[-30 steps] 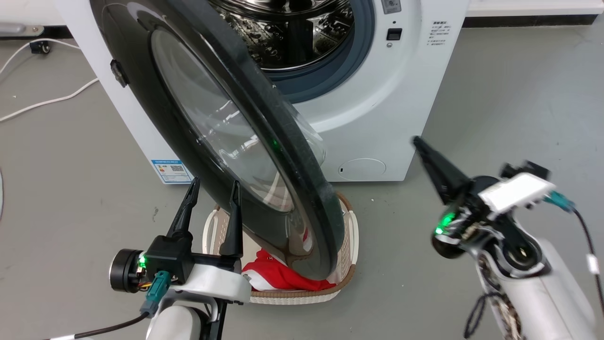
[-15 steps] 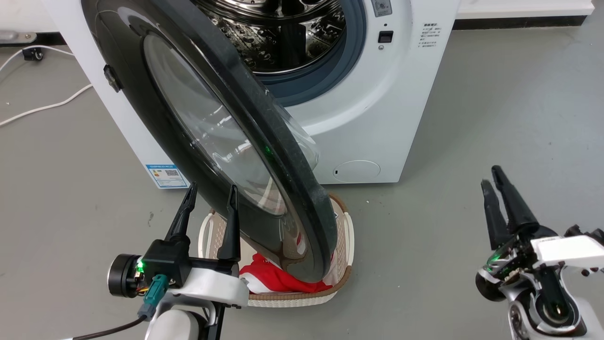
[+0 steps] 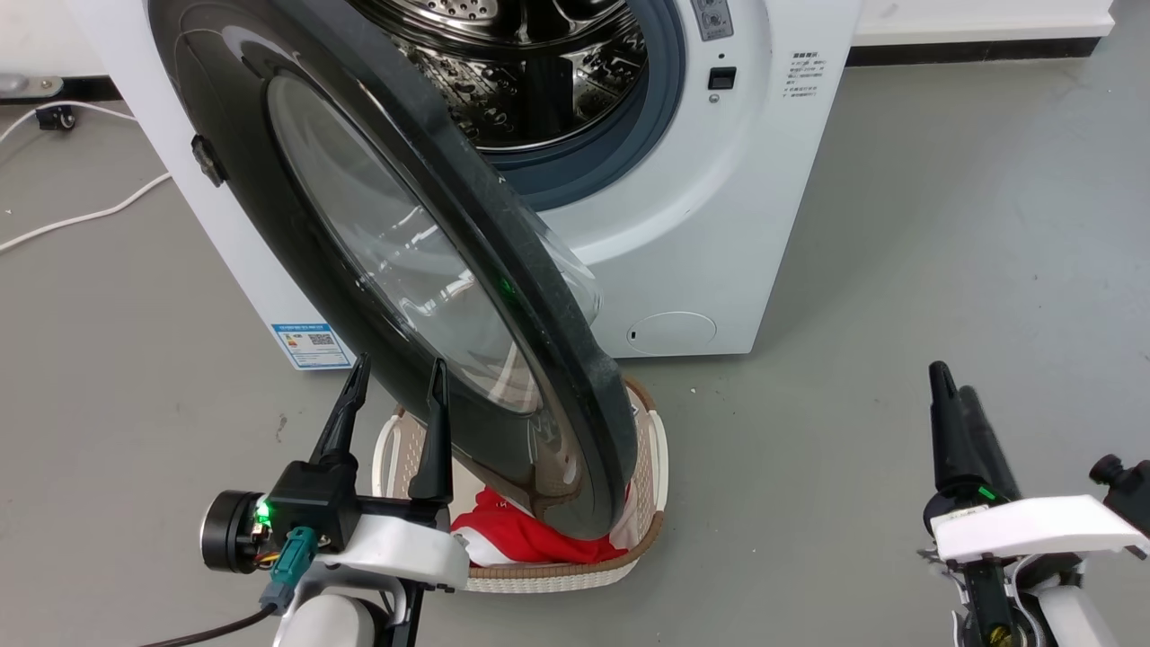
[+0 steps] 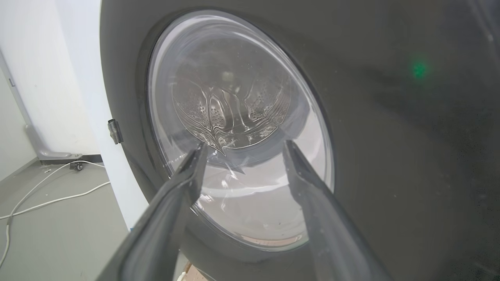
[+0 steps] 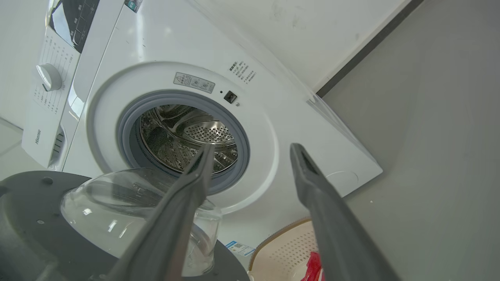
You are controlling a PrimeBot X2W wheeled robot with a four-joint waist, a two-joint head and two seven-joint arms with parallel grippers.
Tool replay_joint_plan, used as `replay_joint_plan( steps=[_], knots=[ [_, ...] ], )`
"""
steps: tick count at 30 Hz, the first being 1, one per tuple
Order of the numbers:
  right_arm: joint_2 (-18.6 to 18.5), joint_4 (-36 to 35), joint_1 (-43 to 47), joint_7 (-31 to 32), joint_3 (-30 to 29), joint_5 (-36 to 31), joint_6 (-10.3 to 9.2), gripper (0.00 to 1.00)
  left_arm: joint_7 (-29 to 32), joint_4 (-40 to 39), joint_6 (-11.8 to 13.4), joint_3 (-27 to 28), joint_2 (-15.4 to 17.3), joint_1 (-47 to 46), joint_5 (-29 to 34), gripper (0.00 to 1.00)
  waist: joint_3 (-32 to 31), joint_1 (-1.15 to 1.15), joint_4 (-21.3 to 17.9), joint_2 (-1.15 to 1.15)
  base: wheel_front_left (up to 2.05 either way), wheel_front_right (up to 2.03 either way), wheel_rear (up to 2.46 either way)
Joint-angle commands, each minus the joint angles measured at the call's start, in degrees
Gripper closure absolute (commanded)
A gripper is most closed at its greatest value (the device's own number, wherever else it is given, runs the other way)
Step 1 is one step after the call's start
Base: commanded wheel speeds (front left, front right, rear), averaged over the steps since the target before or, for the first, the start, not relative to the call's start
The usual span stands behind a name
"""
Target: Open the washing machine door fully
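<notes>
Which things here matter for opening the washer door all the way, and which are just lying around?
For the job: washing machine door, partly open; left gripper, jaws open, by its lower edge; right gripper, jaws open, off to the side.
Lying about: laundry basket under the door; red cloth in it; white cable on the floor.

The washing machine door [image 3: 395, 261] is a large round glossy black disc with a bulging clear glass centre. It stands open, swung out at an angle from the white machine [image 3: 719, 225].
</notes>
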Motion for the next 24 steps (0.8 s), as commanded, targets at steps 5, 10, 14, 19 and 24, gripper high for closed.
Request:
replay_joint_plan(
  steps=[5, 10, 14, 19, 24],
  knots=[
    [1.14, -1.46, 0.16, -1.03, -6.16, -22.41, 0.0, 0.0, -0.13, 0.21, -0.08, 0.21, -0.02, 0.81, 0.26, 0.0, -0.57, 0.01, -0.2, 0.0, 0.0, 0.0, 0.0],
    [3.71, -7.68, 2.4, -0.97, -10.57, -42.82, -0.01, 0.0, -0.13, 0.17, -0.07, 0.37, -0.02, 1.14, 0.4, 0.0, -0.9, 0.01, -0.08, 0.0, 0.0, 0.0, 0.0],
    [4.61, -10.61, 3.72, -0.99, -10.58, -51.83, -0.01, 0.0, -0.13, 0.15, -0.04, 0.44, -0.02, 1.13, 0.44, 0.0, -0.96, 0.01, 0.13, 0.0, 0.0, 0.0, 0.0],
    [5.3, -13.05, 6.31, -0.99, -9.56, -60.34, -0.02, 0.0, -0.13, 0.27, -0.09, 0.6, -0.02, 1.07, 0.5, 0.0, -1.0, 0.01, 0.51, 0.0, 0.0, 0.0, 0.0],
    [5.64, -13.75, 8.42, -0.99, -9.12, -61.64, -0.02, 0.0, -0.13, 0.38, -0.35, 0.74, -0.02, 1.22, 0.63, 0.0, -1.08, 0.01, 0.72, 0.0, 0.0, 0.0, 0.0]
  ],
)
